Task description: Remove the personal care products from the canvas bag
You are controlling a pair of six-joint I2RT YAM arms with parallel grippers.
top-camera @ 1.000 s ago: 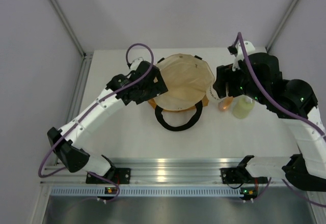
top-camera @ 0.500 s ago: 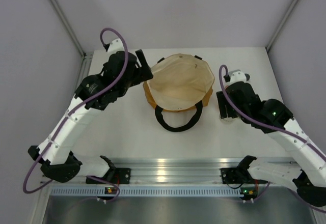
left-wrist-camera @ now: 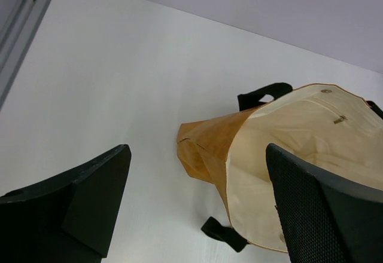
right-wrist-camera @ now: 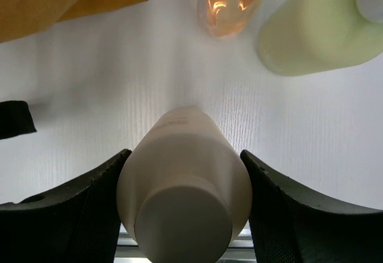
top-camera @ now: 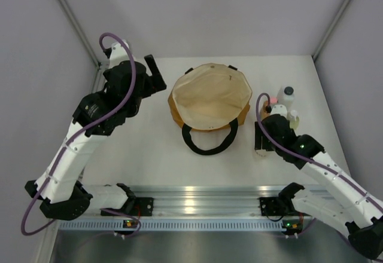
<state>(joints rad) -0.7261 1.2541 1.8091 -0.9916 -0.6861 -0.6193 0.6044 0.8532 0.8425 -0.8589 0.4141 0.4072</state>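
**Position of parts**

The canvas bag (top-camera: 209,98) sits at the centre of the top view, mouth upward. Its black loop handle (top-camera: 208,140) lies on the table (top-camera: 155,155) toward the lower edge. Only cream lining shows in the mouth. No container is visible inside, though folds could hide one.

Three products stand right of the bag, close together:
- clear bottle with black cap (top-camera: 288,97), uppermost
- orange bottle with pink cap (top-camera: 272,103), just beside it
- yellow-green bottle with white top (top-camera: 293,117), below these

The short cream cylinder (right-wrist-camera: 185,179) is at the lower centre of the right wrist view, below the orange and yellow-green bottles.

**End effectors**

- The right gripper (right-wrist-camera: 184,155) pinches the short cream cylinder, one finger against each side of the body.
- The left gripper (top-camera: 154,75) stands upper left of the bag with its fingers (left-wrist-camera: 78,203) spread wide, and it holds nothing.

**Handling notes (judgement)**

- The cylinder looks rigid, smooth and light, so it should tolerate a firm squeeze.
- Its glossy wall is likely slippery and may rotate or slide between the pads.
- The best hold is across the round body near mid-height, not on the end face.
- The task appears almost complete, with only the placing of this last item beside the others left.
- The neighbouring bottles are tall and narrow, and a sideways nudge could tip them.
- The bag is soft canvas and will sag if pushed
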